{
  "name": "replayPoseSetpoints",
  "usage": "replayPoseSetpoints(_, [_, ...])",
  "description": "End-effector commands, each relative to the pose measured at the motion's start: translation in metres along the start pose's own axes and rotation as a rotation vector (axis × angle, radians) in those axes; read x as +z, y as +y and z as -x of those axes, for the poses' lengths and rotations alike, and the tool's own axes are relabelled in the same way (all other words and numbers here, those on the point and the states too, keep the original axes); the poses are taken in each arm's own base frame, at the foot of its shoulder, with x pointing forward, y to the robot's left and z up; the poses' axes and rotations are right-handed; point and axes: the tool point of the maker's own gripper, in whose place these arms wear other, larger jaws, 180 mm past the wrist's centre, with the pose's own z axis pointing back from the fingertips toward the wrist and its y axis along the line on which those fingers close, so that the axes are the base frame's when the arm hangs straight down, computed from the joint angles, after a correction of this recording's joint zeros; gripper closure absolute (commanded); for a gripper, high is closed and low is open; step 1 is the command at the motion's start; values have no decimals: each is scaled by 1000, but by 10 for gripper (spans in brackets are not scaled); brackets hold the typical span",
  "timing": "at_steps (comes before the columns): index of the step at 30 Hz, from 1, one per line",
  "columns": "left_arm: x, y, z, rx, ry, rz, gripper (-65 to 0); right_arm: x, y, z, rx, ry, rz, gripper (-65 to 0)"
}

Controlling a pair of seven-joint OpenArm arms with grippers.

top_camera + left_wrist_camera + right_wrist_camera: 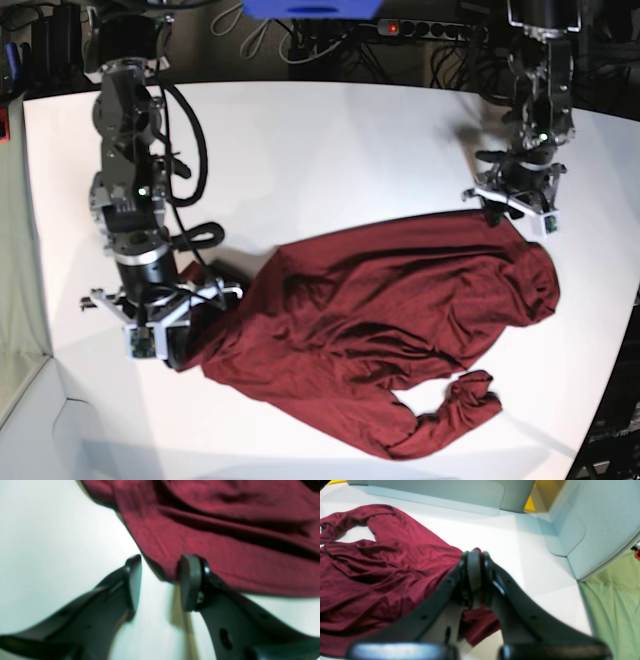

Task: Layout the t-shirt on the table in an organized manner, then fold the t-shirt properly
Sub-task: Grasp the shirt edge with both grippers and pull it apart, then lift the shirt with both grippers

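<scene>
The maroon t-shirt (pixel 400 300) lies rumpled and partly spread across the near half of the white table (pixel 320 150). One sleeve curls toward the front edge. My right gripper (pixel 165 335) is at the shirt's left end. In the right wrist view this gripper (pixel 475 562) is shut on the t-shirt (pixel 382 567), with fabric pinched between its pads. My left gripper (pixel 512 205) hovers at the shirt's far right corner. In the left wrist view it (pixel 161 582) is open. The t-shirt's (pixel 225 530) corner reaches its right finger (pixel 191 580), and bare table (pixel 50 542) shows in the gap.
Pale grey panels (pixel 582 530) stand past the table (pixel 520 542) in the right wrist view, with green cloth (pixel 612 605) beside them. Cables and a power strip (pixel 430 30) run behind the table's far edge. The table's right edge passes close to the left arm.
</scene>
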Motion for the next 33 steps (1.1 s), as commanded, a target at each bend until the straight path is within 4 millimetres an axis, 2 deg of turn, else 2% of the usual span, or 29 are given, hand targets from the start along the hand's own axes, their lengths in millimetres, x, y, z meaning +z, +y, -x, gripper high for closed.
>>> replayPoseSetpoints(1, [-5,-2,-3,12,-2,2,-250,2,-3,-15,-3,-58,9,0])
replayPoseSetpoints(5, [-15,-1,8,36,38,-11,-233,3,-4,-13,-2,-52,13,0])
replayPoseSetpoints(7, [-16,0,10,37,40,-13,-171,3,-5,-12,2,-49,14,0])
replayPoseSetpoints(10, [-21,-3,-5,41,11,-8,-3,3,-6,-12,2,-49,15,0])
replayPoseSetpoints(13, [-26,-8,-30,42,-38,3,-12,3,-6,-12,2,-49,15,0])
replayPoseSetpoints(16, [-31,-21,-76,41,-131,31,0,3,-6,-12,2,-49,15,0])
replayPoseSetpoints(20, [-24,-37,-176,6,-325,68,-1,1,-7,-16,5,-59,18,0])
replayPoseSetpoints(24, [-6,-59,-282,6,-531,110,-1,-1,-8,-23,5,-74,21,0])
replayPoseSetpoints(25, [-1,-62,-303,5,-568,115,-1,-1,-8,-24,5,-76,21,0])
replayPoseSetpoints(29, [-2,-68,-365,44,-636,121,-1,-1,-13,-22,17,-72,29,0])
replayPoseSetpoints(33, [-13,-65,-405,105,-631,108,-1,0,-16,-20,23,-67,37,0])
